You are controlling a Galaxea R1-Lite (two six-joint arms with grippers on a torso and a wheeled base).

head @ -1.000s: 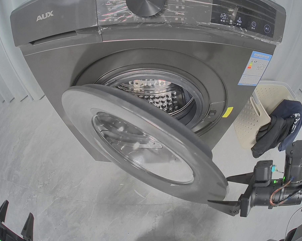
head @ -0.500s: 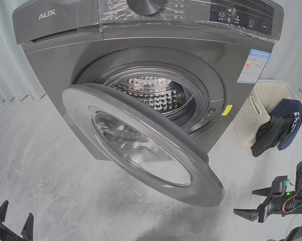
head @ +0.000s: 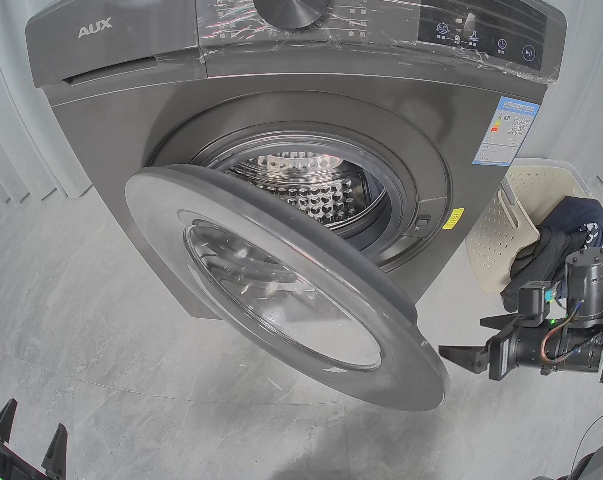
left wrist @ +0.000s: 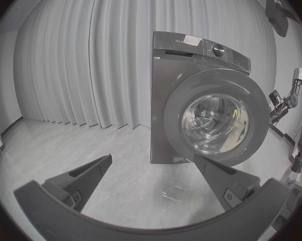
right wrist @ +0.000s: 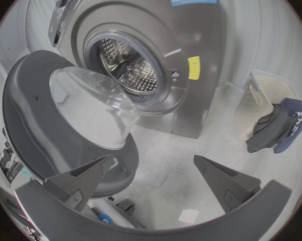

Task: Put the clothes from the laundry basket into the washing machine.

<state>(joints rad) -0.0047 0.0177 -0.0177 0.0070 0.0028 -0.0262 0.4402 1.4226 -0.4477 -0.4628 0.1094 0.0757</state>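
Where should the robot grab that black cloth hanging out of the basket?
Best guess: pinch the bunched black cloth where it drapes over the basket rim, coming from the side facing the robot. That hanging fold sticks out clear of the wall, and the open right hand is nearest.

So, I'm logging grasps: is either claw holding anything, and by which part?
Nothing is held. The left claw and right claw are both open and empty; the clothes hang over the basket rim, untouched.
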